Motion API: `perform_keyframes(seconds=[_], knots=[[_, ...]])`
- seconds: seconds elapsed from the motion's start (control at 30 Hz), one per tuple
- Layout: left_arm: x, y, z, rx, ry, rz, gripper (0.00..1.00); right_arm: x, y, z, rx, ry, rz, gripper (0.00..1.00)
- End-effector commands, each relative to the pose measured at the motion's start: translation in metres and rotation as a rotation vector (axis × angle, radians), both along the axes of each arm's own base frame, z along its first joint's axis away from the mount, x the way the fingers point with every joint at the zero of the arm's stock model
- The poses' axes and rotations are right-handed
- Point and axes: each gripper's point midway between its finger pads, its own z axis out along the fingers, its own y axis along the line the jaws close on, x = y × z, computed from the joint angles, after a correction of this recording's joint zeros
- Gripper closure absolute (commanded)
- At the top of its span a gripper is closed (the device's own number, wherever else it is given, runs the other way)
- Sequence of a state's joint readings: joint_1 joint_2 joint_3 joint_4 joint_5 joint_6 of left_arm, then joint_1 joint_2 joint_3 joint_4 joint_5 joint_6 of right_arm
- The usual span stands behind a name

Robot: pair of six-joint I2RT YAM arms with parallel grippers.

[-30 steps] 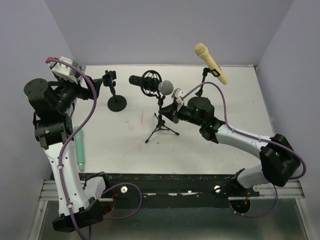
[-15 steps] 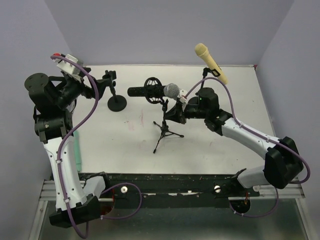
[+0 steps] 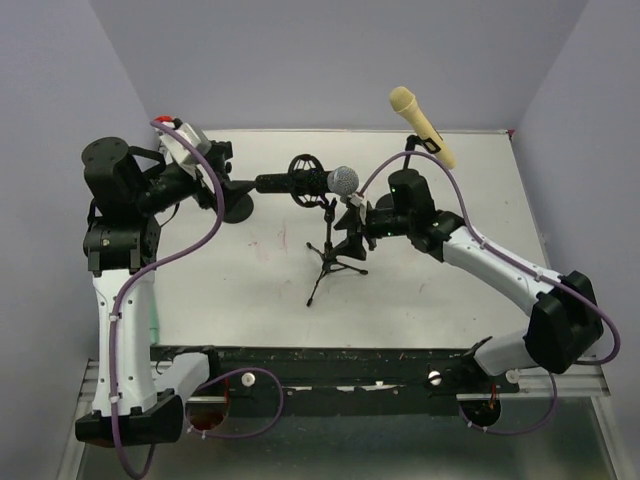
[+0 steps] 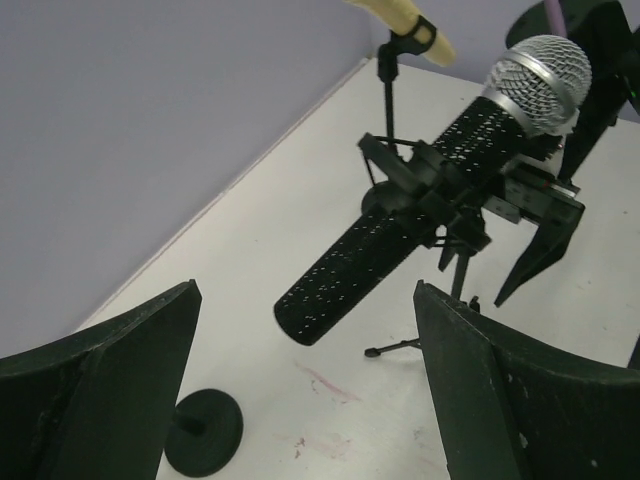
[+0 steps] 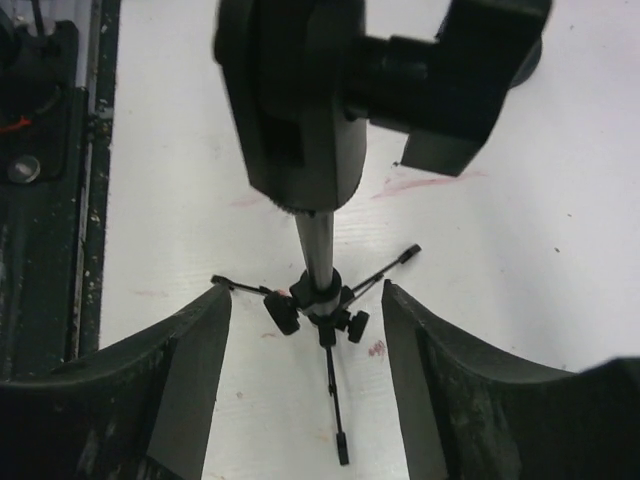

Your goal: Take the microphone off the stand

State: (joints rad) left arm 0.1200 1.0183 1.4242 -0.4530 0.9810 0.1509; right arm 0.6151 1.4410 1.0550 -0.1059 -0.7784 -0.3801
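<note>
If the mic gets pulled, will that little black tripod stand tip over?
Probably tippy: the small black tripod stand has thin splayed legs and carries the black silver-headed microphone high. It likely slides easily on the smooth white table.

A yellow microphone (image 3: 422, 126) sits tilted in a thin black holder (image 3: 407, 155) at the back of the white counter (image 3: 480, 180). A black post (image 4: 203, 432) with a round foot stands on the left side. Pink smudges (image 3: 262, 243) mark the counter near the middle
</note>
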Motion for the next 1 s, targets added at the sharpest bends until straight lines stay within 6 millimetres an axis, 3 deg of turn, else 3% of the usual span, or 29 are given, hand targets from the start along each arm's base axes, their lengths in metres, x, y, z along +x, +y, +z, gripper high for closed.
perform_keyframes(seconds=[0.0,0.13,0.23,0.4,0.47,0.67,0.97], knots=[[-0.022,-0.032,-0.010,0.094,-0.051,-0.186,0.04,-0.002,-0.024,0.033,-0.058,-0.085,-0.081,0.25],[-0.025,-0.047,-0.013,0.123,-0.067,-0.267,0.04,-0.011,-0.043,0.060,-0.073,-0.092,-0.158,0.14],[-0.026,-0.055,-0.012,0.148,-0.100,-0.304,0.01,-0.013,-0.054,0.095,-0.031,-0.117,-0.238,0.05],[-0.026,-0.075,-0.010,0.147,-0.104,-0.368,0.01,-0.010,-0.055,0.175,0.120,-0.186,-0.303,0.03],[-0.025,-0.083,-0.010,0.143,-0.105,-0.388,0.01,-0.010,-0.050,0.190,0.148,-0.214,-0.278,0.03],[-0.026,-0.103,-0.010,0.163,-0.108,-0.437,0.02,-0.011,-0.032,0.197,0.190,-0.263,-0.167,0.03],[-0.021,-0.112,-0.026,0.228,-0.119,-0.423,0.03,-0.012,-0.010,0.216,0.310,-0.230,-0.083,0.03]])
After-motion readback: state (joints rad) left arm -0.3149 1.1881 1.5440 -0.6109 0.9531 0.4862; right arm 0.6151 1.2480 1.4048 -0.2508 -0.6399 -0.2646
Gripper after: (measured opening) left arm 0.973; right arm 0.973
